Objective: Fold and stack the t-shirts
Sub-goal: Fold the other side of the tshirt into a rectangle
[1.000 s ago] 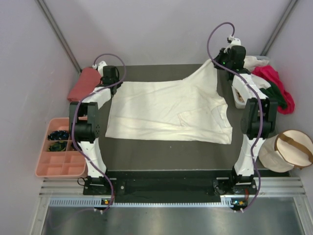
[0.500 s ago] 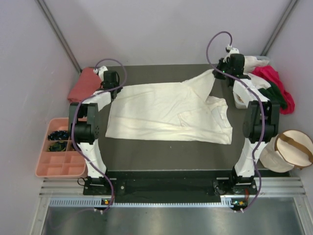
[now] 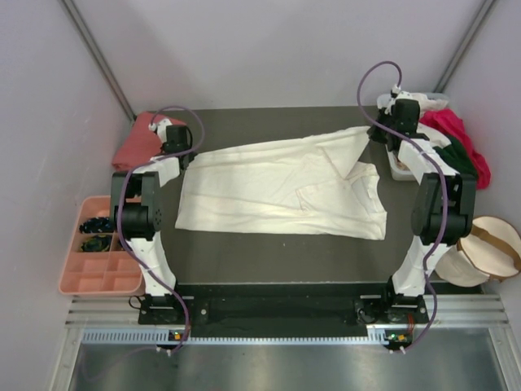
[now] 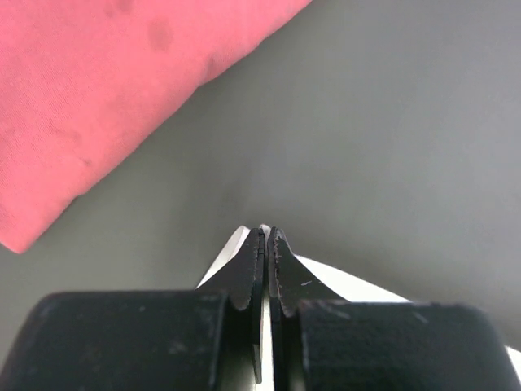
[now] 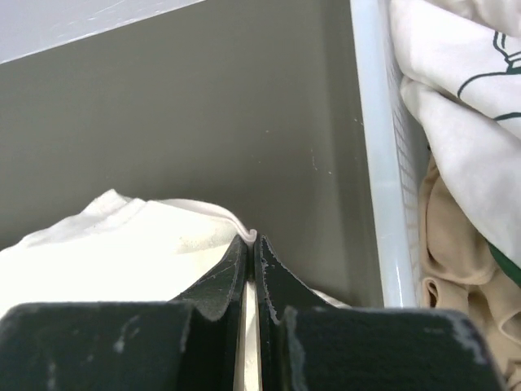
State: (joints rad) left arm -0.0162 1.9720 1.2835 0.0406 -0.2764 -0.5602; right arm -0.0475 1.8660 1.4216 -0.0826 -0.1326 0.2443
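Left tool [image 4: 265, 232] and right tool [image 5: 251, 240] are each clenched on the far edge of the cream t-shirt [image 3: 277, 191], which lies across the middle of the counter [image 3: 269, 248]. Against the earlier frame, both tools have moved toward the counter's near side. The raised right end has dropped, and the edge now runs taut. Judgement: spreading nearly complete, folding not begun.

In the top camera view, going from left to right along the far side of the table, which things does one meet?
salmon-pink t-shirt → left claw → cream-white t-shirt → right claw → magenta t-shirt
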